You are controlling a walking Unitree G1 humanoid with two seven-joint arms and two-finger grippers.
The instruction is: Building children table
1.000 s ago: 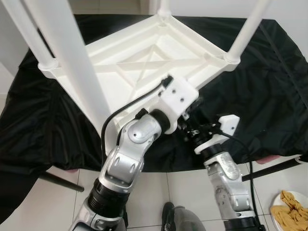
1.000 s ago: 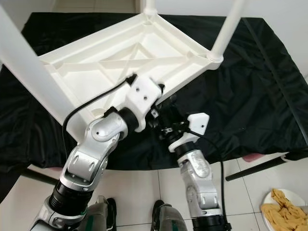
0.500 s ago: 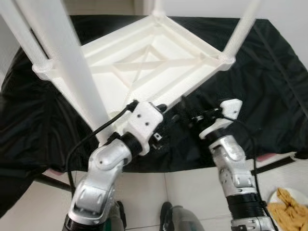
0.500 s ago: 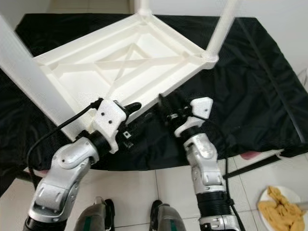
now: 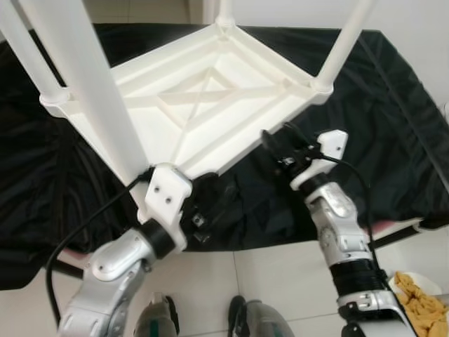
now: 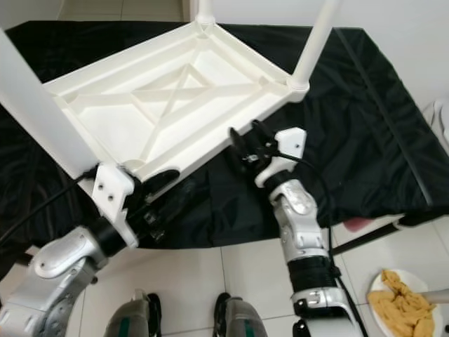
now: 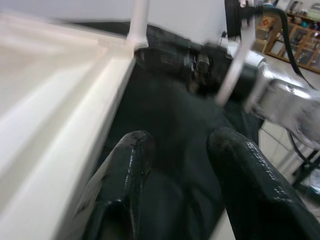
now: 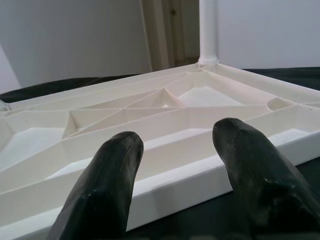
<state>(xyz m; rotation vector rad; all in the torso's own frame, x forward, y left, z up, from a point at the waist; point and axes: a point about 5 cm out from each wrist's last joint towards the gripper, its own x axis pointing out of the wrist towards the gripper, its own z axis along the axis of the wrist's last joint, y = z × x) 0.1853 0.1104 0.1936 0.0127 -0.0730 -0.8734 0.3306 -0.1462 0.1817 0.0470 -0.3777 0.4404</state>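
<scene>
The white plastic children's table (image 5: 203, 91) lies upside down on a black cloth (image 5: 393, 126), with its legs (image 5: 84, 77) pointing up. My left gripper (image 6: 168, 191) is open just beside the table's near corner, low over the cloth. In the left wrist view its fingers (image 7: 125, 170) stand apart next to the table's rim (image 7: 100, 100), holding nothing. My right gripper (image 5: 278, 144) is open at the table's near right edge. The right wrist view has its fingertips (image 8: 245, 150) just short of the rim (image 8: 165, 180), empty.
The cloth covers a low surface that ends in front of me at a tiled floor (image 5: 273, 281). A black pole (image 5: 403, 235) sticks out at the lower right. A plate with yellow-brown pieces (image 5: 421, 302) sits on the floor to the right.
My left arm has drawn back and down from the table's edge to its near corner. The right gripper has risen closer to the rim. The camera has also shifted.
</scene>
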